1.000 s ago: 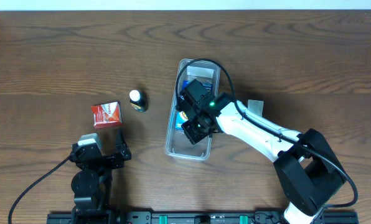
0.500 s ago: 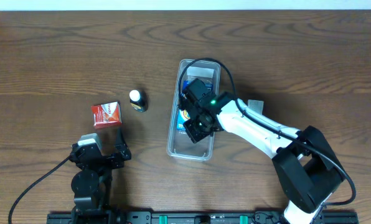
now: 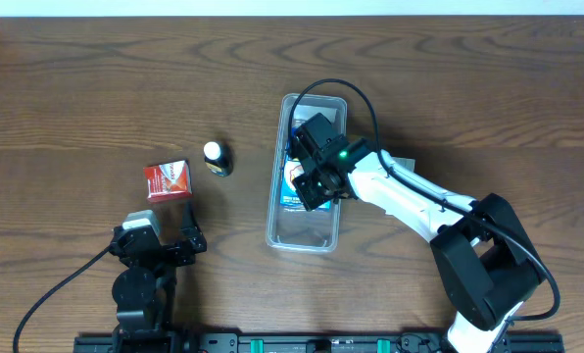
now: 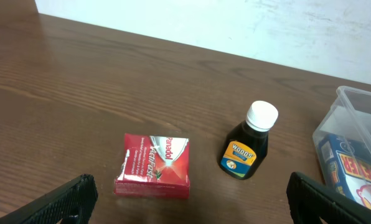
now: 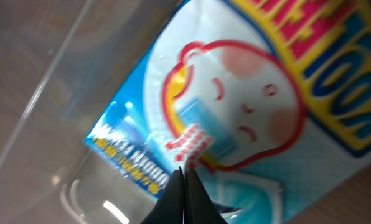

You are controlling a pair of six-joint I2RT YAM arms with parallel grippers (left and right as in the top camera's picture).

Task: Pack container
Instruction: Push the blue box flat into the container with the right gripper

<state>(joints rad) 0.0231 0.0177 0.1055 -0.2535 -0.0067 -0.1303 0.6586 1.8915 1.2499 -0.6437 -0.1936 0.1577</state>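
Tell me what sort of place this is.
Probably a robotics test bench rather than a shop or home: a wooden table by a plain white wall, a robot arm mounted at its edge, and a red box and small bottle laid out.

The black left arm (image 3: 135, 286) sits folded at its base, its two-finger left gripper (image 4: 188, 202) level with jaws spread wide. The white-and-black right arm (image 3: 410, 201) is stretched forward-left, its right gripper (image 5: 184, 180) pointing down with fingertips pressed together.
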